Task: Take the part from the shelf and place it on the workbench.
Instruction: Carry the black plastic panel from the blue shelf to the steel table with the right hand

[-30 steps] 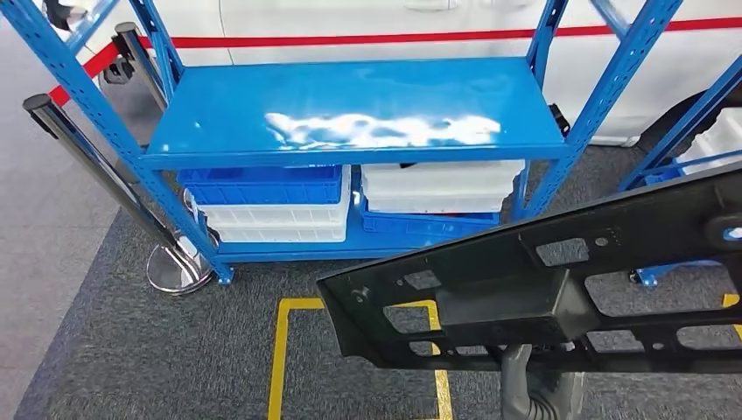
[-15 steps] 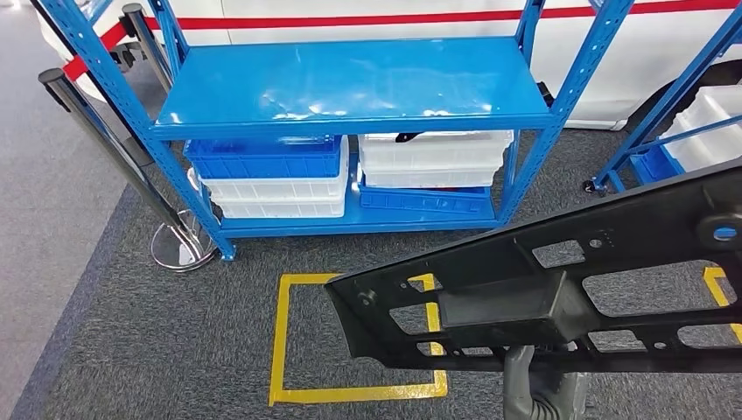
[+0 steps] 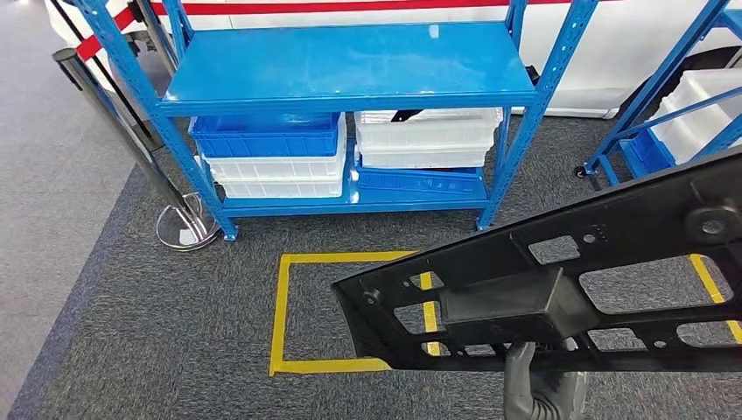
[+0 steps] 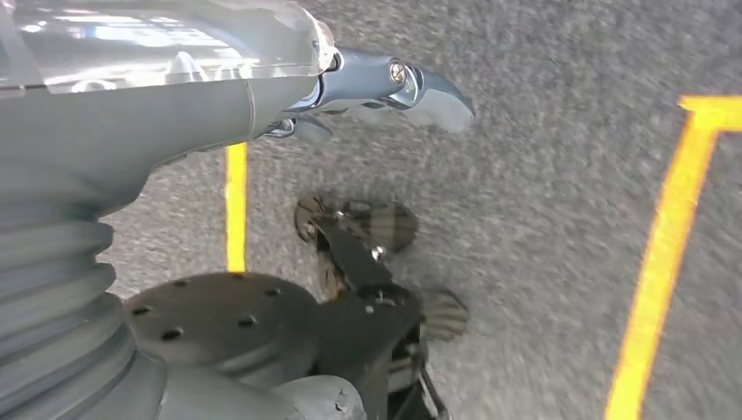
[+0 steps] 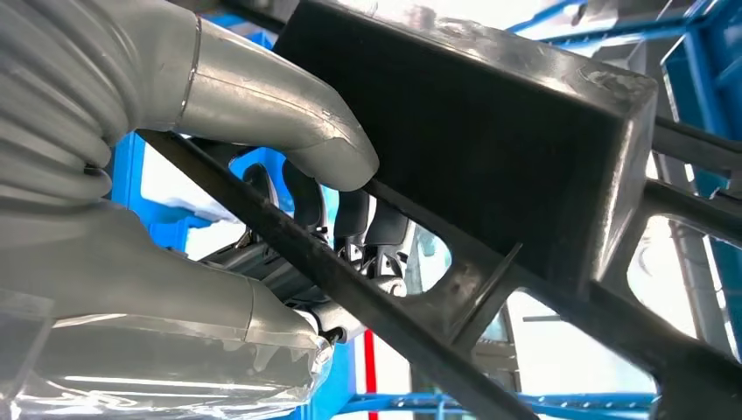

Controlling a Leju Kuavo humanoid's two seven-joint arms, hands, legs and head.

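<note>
From the head view, the long black part is off the blue shelf and hangs in front of the robot, above the grey carpet and the yellow floor marking. It is tilted, with the end on the robot's right side higher. I think this is because only the right hand carries it, from below, near its boxy middle section. White and blue bins stand on the lower shelf level. The workbench is not visible, so the placing step is not yet done.

In the left wrist view, the left hand hangs over the carpet and holds nothing; whether its fingers are apart or curled, I cannot tell.

In the right wrist view, the right hand is clamped on the part: the thumb presses on one side of a rib and the dark fingers hook through an opening.
</note>
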